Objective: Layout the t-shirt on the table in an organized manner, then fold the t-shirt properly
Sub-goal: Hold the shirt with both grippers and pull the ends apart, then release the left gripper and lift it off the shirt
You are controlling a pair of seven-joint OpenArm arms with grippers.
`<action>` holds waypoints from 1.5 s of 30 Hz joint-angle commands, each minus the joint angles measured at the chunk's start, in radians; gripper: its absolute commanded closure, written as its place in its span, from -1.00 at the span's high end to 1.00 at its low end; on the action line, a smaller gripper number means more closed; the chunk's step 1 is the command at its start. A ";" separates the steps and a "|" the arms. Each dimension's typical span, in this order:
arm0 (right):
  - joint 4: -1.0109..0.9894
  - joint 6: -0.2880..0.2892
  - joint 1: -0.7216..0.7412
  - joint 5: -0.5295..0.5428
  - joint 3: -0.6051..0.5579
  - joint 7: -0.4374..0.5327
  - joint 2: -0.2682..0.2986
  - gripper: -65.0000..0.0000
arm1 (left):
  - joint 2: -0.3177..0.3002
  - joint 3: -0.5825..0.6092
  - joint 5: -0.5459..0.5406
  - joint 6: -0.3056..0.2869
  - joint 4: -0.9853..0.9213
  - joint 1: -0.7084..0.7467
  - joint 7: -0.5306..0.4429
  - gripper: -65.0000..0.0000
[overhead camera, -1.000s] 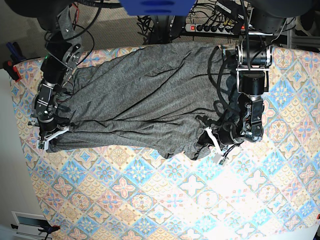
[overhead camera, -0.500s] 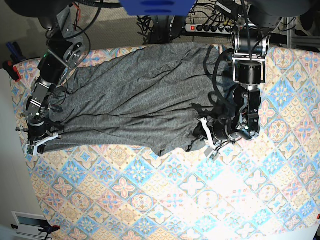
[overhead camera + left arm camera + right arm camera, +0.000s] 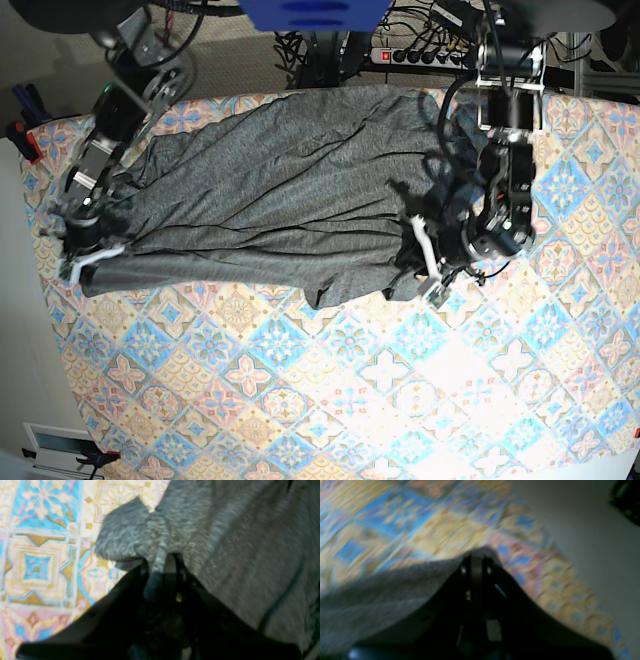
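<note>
You've got the t-shirt, dark heather-grey knit w/ a fuzzy marled surface, spread lengthwise across the far half of the table, deep diagonal wrinkles running end to end, near hem ragged and dipping toward the middle. Tablecloth is glossy-looking, diamond tiles in pastel blue, pink, cream w/ floral motifs. Left gripper, on the base view's right, is pinched on a bunched fold of the shirt; left wrist view shows the left gripper w/ a narrow ridge of knit squeezed between the dark jaws, a rounded flap of fabric poking out over the cloth beside it. Right gripper at the table's other edge is clamped on the shirt corner; right wrist view, blurred, shows the right gripper pressed together w/ grey knit draped off its tip, pale floor past the table edge.
</note>
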 commanded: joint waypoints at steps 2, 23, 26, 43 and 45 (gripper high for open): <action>0.056 -0.009 0.005 0.019 0.001 0.060 0.021 -1.00 | -0.018 -0.005 -0.012 -0.001 0.061 0.018 -0.017 -0.81; 0.144 -0.011 -0.107 0.185 0.215 0.213 -0.062 -1.00 | -0.058 -0.041 0.000 -0.001 0.205 0.213 -0.020 -0.81; 0.156 -0.011 -0.127 0.187 0.215 0.228 -0.068 -1.00 | -0.058 -0.039 0.002 -0.001 0.205 0.241 -0.034 -0.81; 0.144 -0.011 -0.170 0.185 0.262 0.256 -0.095 -1.00 | -0.056 -0.034 0.134 -0.001 0.220 0.393 -0.144 -0.80; 0.135 -0.011 -0.178 0.185 0.259 0.227 -0.095 -1.00 | -0.056 -0.034 0.134 -0.001 0.219 0.393 -0.144 -0.80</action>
